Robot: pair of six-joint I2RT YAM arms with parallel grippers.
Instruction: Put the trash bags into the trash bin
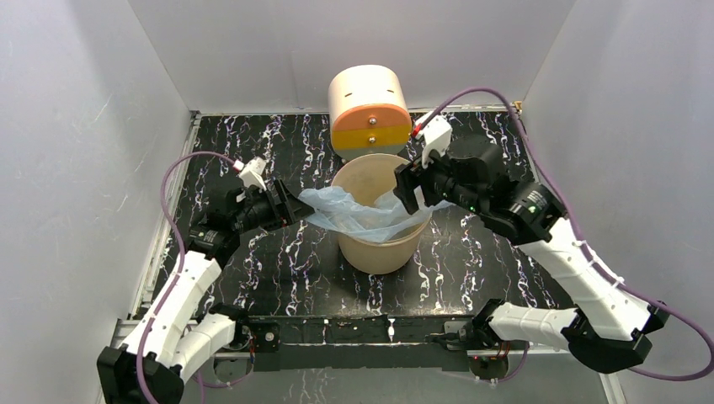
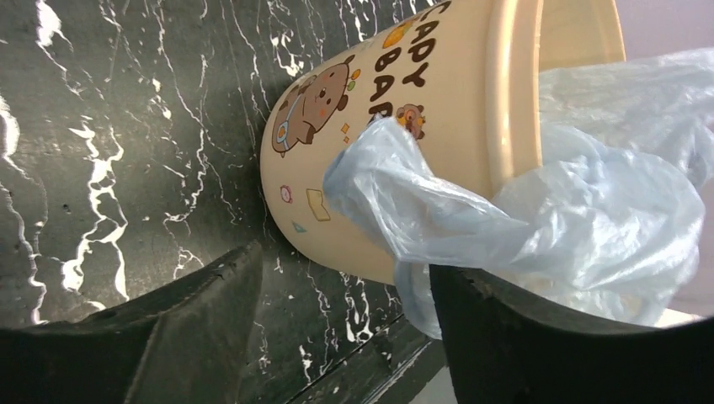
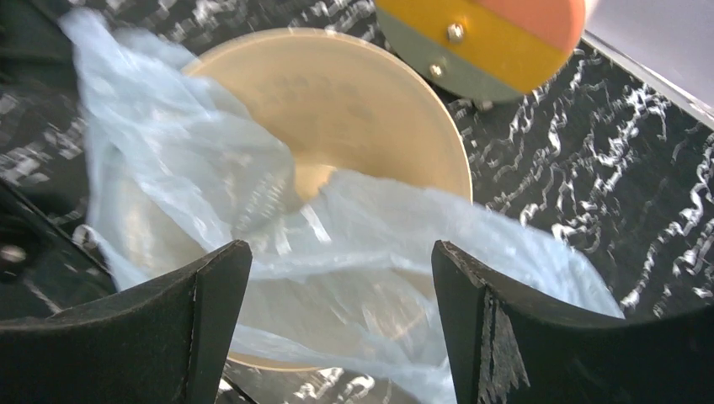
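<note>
The pale-blue trash bag (image 1: 354, 215) lies draped across the mouth of the beige trash bin (image 1: 379, 252), one end spilling over the left rim. My left gripper (image 1: 296, 206) is at that left end, open. In the left wrist view the bag (image 2: 589, 219) hangs over the bin (image 2: 396, 109) beside the right finger, and the bin's base, the bag's edge and table show between the left gripper's (image 2: 345, 286) fingers. My right gripper (image 1: 410, 189) hovers at the bin's right rim, open. In the right wrist view the bag (image 3: 194, 160) spreads over the bin (image 3: 354, 93) below the right gripper (image 3: 341, 261), ungripped.
A cream cylinder with an orange-yellow front and knobs (image 1: 369, 114) stands just behind the bin, also in the right wrist view (image 3: 488, 38). White walls close in the black marbled table (image 1: 253, 151) on the left, right and back.
</note>
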